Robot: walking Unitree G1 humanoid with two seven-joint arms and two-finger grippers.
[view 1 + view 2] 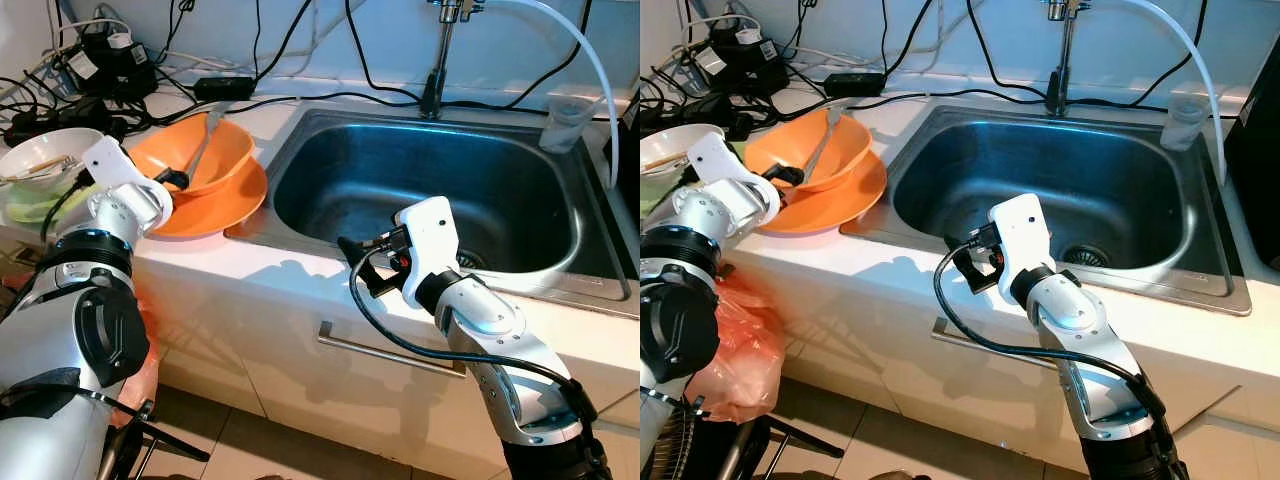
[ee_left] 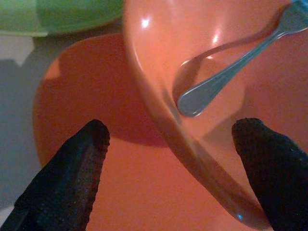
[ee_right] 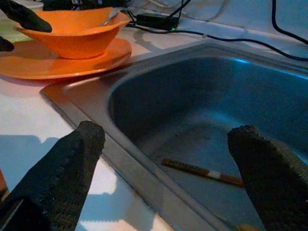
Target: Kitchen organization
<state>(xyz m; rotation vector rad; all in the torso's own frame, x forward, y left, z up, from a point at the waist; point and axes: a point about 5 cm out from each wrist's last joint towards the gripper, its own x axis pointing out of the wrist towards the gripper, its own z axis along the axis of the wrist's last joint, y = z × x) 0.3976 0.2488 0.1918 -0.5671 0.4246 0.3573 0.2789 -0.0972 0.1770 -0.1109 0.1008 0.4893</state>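
Two spread fingers of left gripper (image 2: 171, 163) astride rim of orange bowl (image 1: 215, 150), upper left of frame, on plate (image 1: 215, 212). Right gripper (image 3: 166, 178) spread wide, empty, at sink (image 1: 420, 190) edge, centre.

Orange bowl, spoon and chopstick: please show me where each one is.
orange bowl (image 1: 225, 150), left eye view, inner wall.
spoon (image 2: 211, 89), left wrist view, handle end.
chopstick (image 3: 202, 172), right wrist view, middle, on the sink floor.

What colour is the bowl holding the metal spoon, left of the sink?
Orange; the plastic bowl sits on an orange plate. Clearest in the left eye view.
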